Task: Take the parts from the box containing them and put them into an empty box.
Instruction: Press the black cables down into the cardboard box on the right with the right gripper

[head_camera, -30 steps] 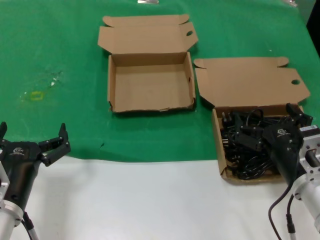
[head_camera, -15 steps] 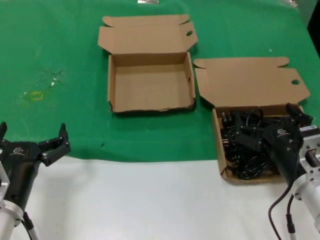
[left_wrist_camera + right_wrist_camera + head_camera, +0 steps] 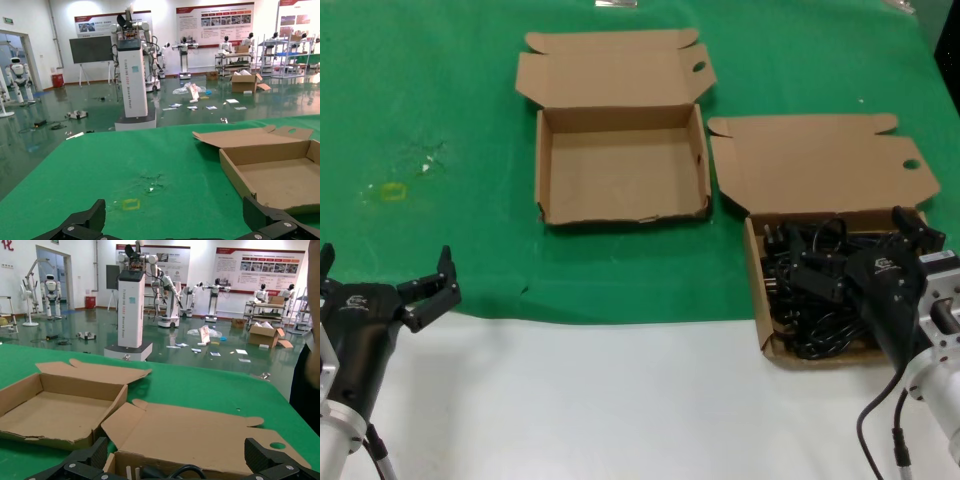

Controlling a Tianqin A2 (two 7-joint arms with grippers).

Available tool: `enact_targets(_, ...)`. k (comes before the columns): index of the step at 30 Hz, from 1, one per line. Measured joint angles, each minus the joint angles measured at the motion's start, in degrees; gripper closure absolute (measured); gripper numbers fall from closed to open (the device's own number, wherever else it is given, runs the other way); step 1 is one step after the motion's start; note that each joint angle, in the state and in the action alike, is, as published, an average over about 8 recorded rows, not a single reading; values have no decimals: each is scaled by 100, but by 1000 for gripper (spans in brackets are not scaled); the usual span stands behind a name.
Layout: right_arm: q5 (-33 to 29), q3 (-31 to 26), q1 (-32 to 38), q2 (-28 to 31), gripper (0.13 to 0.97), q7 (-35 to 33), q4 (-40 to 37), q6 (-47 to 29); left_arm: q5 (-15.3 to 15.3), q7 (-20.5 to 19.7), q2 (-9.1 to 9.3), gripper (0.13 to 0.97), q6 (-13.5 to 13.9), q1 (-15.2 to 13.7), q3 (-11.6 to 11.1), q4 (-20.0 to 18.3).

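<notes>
- The right gripper [image 3: 855, 262], jaws wide, is over the box of black parts [image 3: 767, 345].
- The left gripper [image 3: 382, 272], jaws wide, waits near left.
- The empty box [image 3: 620, 165] sits farther back.

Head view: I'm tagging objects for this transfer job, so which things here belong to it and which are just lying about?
Part of the job:
- box of black parts, lid open, on the right
- black parts inside it
- empty box, lid open, farther back
- right gripper, over the parts
- left gripper, open, waiting near the table's front left

Just lying about:
- yellow mark on the green mat
</notes>
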Motion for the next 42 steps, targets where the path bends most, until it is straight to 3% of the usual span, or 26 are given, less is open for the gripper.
enact_targets(10, 8, -112, 40, 139, 129, 1, 23, 82, 0, 0, 0, 185, 0, 0, 0, 0)
enact_targets(15, 108, -331, 135, 425, 129, -4, 48, 251, 0, 0, 0, 242, 0, 0, 0, 0)
enact_targets(19, 311, -581, 250, 777, 129, -7, 74, 395, 0, 0, 0, 242, 0, 0, 0, 0)
enact_targets(30, 822, -1598, 832, 2354, 129, 250, 107, 180, 0, 0, 0, 461, 0, 0, 0, 0)
enact_targets(36, 565, -2044, 1342, 3126, 129, 638, 67, -569, 0, 0, 0, 629, 0, 0, 0, 0)
enact_targets(42, 104, -2228, 1893, 3631, 129, 996, 23, -1618, 0, 0, 0, 742, 0, 0, 0, 0)
